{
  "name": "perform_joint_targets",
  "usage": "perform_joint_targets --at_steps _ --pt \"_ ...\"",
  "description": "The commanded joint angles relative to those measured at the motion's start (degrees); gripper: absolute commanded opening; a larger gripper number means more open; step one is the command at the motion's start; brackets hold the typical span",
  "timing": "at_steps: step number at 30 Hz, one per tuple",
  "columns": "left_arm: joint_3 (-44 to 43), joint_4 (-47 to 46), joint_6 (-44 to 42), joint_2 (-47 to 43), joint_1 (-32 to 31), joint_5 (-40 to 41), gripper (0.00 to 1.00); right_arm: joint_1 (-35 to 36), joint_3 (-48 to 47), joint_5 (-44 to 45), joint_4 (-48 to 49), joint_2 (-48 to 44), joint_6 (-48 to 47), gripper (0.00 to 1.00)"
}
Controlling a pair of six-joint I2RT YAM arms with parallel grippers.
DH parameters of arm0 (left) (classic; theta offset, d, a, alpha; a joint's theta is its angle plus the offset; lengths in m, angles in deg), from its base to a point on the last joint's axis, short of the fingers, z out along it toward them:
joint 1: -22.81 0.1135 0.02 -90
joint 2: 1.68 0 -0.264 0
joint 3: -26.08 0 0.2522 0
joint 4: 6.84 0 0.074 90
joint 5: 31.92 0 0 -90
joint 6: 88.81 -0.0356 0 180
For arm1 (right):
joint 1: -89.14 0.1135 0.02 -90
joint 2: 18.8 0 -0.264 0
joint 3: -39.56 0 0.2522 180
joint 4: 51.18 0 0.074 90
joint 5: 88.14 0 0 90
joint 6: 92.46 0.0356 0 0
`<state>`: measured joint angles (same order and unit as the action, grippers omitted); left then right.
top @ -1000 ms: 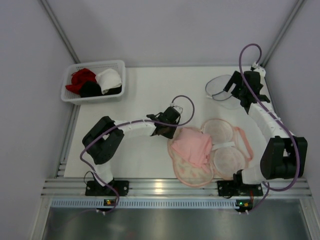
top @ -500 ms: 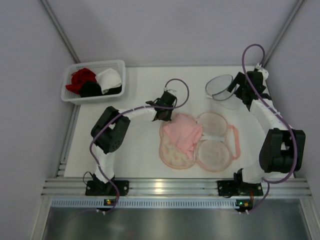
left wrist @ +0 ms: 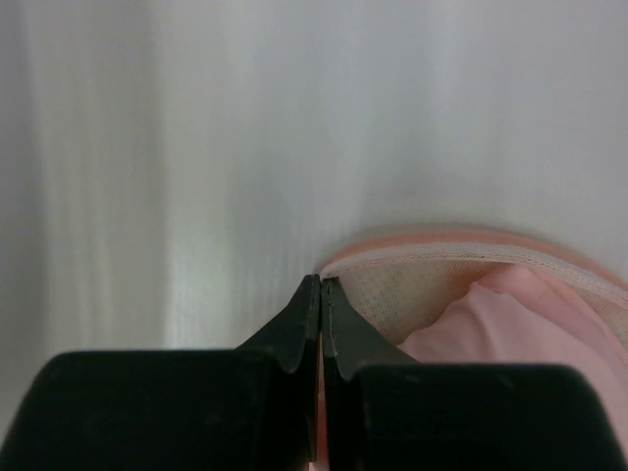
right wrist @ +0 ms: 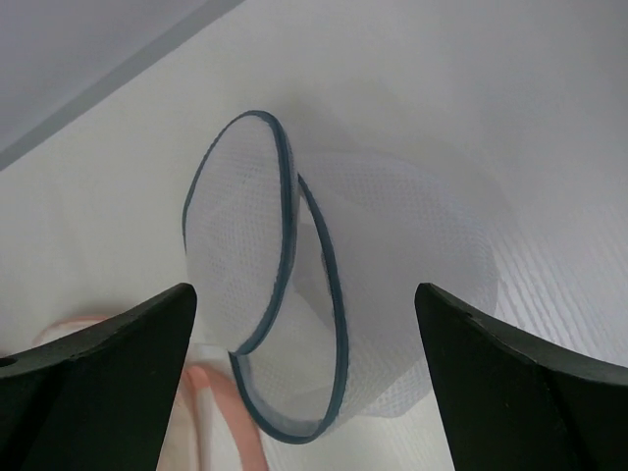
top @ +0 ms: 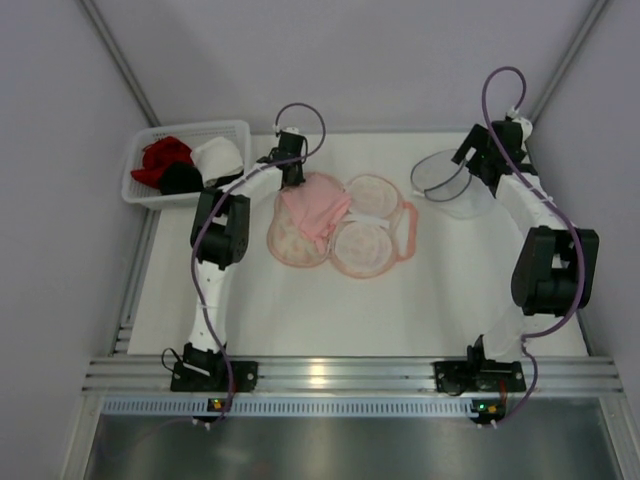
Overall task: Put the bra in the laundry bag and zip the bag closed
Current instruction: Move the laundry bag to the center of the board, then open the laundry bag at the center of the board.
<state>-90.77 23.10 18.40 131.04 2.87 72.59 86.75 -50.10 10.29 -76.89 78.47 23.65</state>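
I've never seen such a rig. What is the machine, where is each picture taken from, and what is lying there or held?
Two robot arms are bolted at the near edge of the table, each with a two-finger gripper. One picture looks down from above; the others come from cameras on each wrist. On the table lie an opened peach laundry bag with a pink bra on it, a white mesh bag, and a basket of garments. The left gripper is pinched shut on the laundry bag's rim. The right gripper is open and empty, facing the mesh bag.
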Motion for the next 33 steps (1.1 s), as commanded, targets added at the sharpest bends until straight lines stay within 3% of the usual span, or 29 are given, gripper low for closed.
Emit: perform_joint_targets --at_steps 1,4,8,10,11,13,14,15,17,20,22,25,26,33 --pt "-6.7 1.0 3.9 2.9 2.6 3.2 0.0 -0.6 -3.2 -0.4 0.9 1.6 0.2 0.94" --pt "-10.4 1.0 6.9 5.6 3.9 6.1 0.0 -0.5 -3.5 -0.3 0.1 2.4 -0.2 0.89" --pt "-11.2 -0.1 8.2 5.6 5.1 3.7 0.0 0.2 -0.8 0.7 0.2 1.3 -1.0 0.82" --pt "-11.7 -0.9 7.0 5.0 4.8 1.7 0.03 0.3 0.2 1.0 0.6 1.1 -1.0 0.74" --pt "-12.1 -0.9 6.5 4.0 4.6 1.1 0.07 0.3 0.6 1.2 0.5 1.2 -1.1 0.7" --pt "-12.4 -0.9 5.1 2.0 4.2 0.1 0.19 0.3 0.7 1.8 0.3 1.3 -1.6 0.51" --pt "-12.0 -1.0 4.6 1.1 3.9 0.0 0.35 0.3 0.7 1.9 0.2 1.5 -1.7 0.45" --pt "-11.6 -0.8 3.7 0.0 3.8 0.1 0.43 0.3 0.8 2.0 0.1 1.6 -2.0 0.39" --pt "-9.8 -0.9 3.0 -4.0 3.4 0.3 0.59 0.4 1.2 2.3 -0.1 1.7 -2.4 0.39" --pt "-6.7 -0.9 1.0 -10.5 3.0 0.9 0.66 0.4 2.4 3.3 0.0 1.8 -3.0 0.41" --pt "-4.8 -0.8 -1.6 -15.4 1.8 1.8 0.66 0.4 2.9 3.7 0.3 2.3 -3.6 0.37" --pt "-3.4 -0.8 -4.5 -20.3 -1.4 1.8 0.68 0.4 2.8 4.2 0.3 2.7 -4.3 0.16" --pt "-3.2 -0.9 -5.4 -21.0 -2.5 0.3 0.68 0.4 2.9 4.1 0.3 2.5 -4.4 0.02" --pt "-2.6 -6.8 -8.7 -17.6 -16.8 -11.1 0.73 0.4 6.8 -0.7 0.8 -3.6 -2.6 0.0"
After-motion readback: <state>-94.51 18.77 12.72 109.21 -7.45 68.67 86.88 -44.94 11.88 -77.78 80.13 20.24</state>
